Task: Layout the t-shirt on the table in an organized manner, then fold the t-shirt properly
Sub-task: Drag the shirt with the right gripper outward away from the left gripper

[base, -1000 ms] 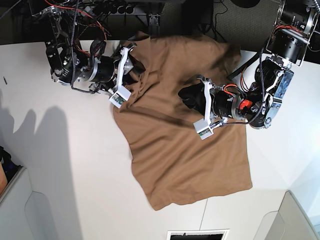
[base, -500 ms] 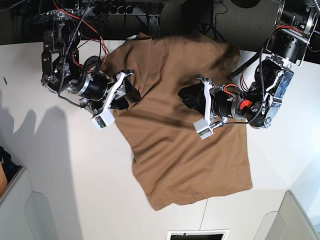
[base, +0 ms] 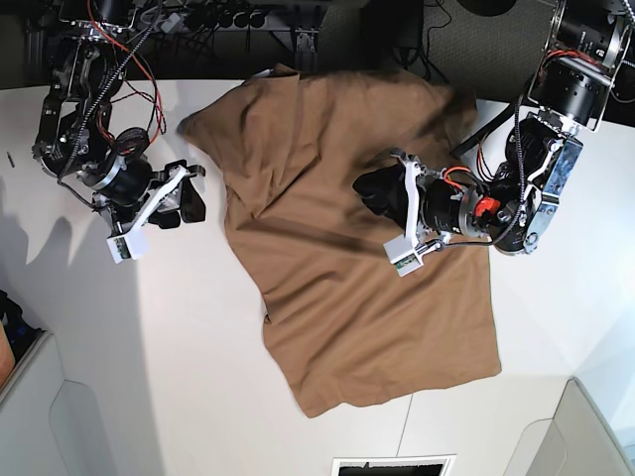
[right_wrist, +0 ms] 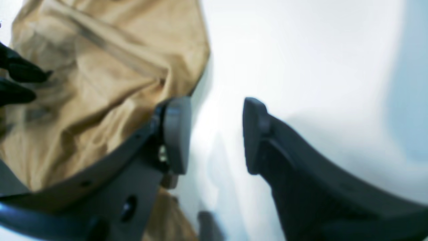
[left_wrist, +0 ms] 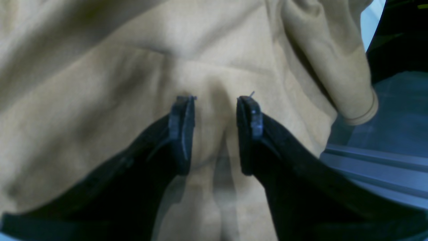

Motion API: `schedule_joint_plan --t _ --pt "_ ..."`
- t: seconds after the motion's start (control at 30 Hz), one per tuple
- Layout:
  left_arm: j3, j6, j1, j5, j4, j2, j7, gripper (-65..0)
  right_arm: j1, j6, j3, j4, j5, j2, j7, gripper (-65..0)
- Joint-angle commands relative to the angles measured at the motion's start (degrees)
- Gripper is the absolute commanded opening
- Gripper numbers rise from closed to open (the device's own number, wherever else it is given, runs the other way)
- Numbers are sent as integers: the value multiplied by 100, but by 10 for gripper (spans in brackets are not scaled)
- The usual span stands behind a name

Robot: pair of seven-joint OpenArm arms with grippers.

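While the shirt (base: pixel 357 248) is not yet flat, the laying-out step is judged to be in hand. At the table's (base: pixel 119 377) left, the right gripper (base: pixel 185 203) is seen apart from the cloth, just beside the left sleeve, with its jaws parted and nothing between them but bare tabletop. At the middle, the shirt is spread askew from the far edge toward the near edge, its hem nearest the near edge and a fold running down its left side. Further right, the left gripper (left_wrist: pixel 214 130) is held above the cloth, jaws narrowly parted; a ridge of fabric lies below them, not pinched. Next, the left sleeve and the crease call for being drawn outward and smoothed. The collar and label cannot be made out, and the right sleeve is partly hidden by the left arm.
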Motion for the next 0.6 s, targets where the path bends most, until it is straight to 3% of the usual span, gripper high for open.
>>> schedule_joint_plan --t 0.0,0.1,0.43,0.5,0.57 --pt "-46 -32 -109 -116 74 -46 -111 -411 31 52 -57 -28 146 15 125 -396" --pt "-46 -32 -109 -118 74 -46 -151 -411 -15 195 -275 -323 328 13 122 -396" --pt "-46 -32 -107 -116 74 -48 -151 -411 -13 179 -1360 -619 260 13 243 -399" --pt "-46 -32 -107 -116 74 -48 -151 -411 -13 173 -1488 -619 232 13 304 -448" --pt "-46 -32 -107 -118 74 -48 -153 -411 -13 175 -1550 -616 219 11 321 -552"
